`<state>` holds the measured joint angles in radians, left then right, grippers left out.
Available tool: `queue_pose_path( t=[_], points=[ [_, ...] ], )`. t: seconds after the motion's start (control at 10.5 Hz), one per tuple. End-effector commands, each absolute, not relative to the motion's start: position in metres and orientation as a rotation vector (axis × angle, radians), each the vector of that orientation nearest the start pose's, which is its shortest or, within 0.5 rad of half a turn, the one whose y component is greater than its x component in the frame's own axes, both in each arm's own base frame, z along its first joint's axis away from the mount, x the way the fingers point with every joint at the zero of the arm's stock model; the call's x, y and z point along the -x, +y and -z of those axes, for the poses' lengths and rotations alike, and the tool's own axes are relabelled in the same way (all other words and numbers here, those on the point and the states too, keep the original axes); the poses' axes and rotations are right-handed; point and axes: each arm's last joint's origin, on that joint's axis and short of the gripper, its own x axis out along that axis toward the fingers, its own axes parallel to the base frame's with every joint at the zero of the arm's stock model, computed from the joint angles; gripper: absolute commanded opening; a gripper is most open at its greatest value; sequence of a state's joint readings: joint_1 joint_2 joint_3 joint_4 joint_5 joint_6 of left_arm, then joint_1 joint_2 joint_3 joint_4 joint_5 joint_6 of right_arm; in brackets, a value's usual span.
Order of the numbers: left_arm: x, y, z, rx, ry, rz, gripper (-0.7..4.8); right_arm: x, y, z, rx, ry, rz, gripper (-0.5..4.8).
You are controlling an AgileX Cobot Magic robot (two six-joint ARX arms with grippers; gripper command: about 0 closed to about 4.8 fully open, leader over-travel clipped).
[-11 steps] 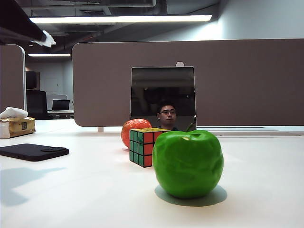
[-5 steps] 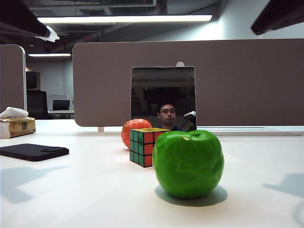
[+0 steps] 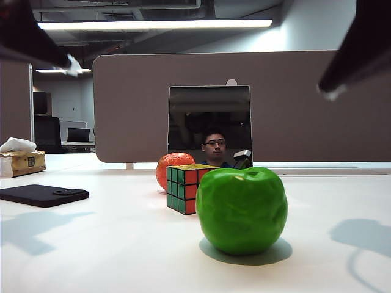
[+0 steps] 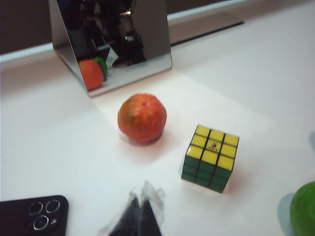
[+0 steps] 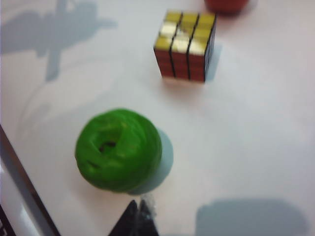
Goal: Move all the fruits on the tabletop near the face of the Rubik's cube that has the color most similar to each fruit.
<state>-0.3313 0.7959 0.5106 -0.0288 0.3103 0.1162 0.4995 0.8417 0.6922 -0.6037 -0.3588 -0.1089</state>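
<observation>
On the white tabletop [image 3: 110,244] a glossy green apple [image 3: 242,210] sits nearest the camera. The Rubik's cube [image 3: 186,188] stands just behind and left of it, yellow face up, green and red-orange faces showing. An orange-red fruit [image 3: 171,166] lies behind the cube. My left gripper [image 3: 73,64] hangs high at the upper left, shut and empty; its wrist view shows its tips [image 4: 140,201] above the table short of the orange fruit [image 4: 141,118] and cube [image 4: 210,157]. My right gripper [image 3: 333,91] hangs high at the upper right, shut and empty, with its tips [image 5: 139,204] just short of the apple [image 5: 118,150].
A black phone [image 3: 43,195] lies on the left of the table and a tissue box [image 3: 21,160] stands behind it. A mirror [image 3: 209,122] leans against the brown partition [image 3: 305,104] behind the fruits.
The right arm has come into view at the upper right and dropped lower. The left arm has shifted slightly right and down. The fruits and cube have not moved.
</observation>
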Motion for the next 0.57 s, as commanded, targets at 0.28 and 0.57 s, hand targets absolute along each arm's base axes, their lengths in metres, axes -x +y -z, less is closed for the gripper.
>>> queue_pose_path(
  t=[0.28, 0.57],
  points=[
    [-0.178, -0.07, -0.243, -0.118, 0.311, 0.655, -0.05, -0.149, 0.114, -0.227, 0.185, 0.991, -0.913, -0.01],
    [-0.178, -0.07, -0.243, -0.118, 0.313, 0.655, -0.05, -0.163, 0.129, -0.207, 0.218, 1.049, -0.901, -0.01]
  ],
)
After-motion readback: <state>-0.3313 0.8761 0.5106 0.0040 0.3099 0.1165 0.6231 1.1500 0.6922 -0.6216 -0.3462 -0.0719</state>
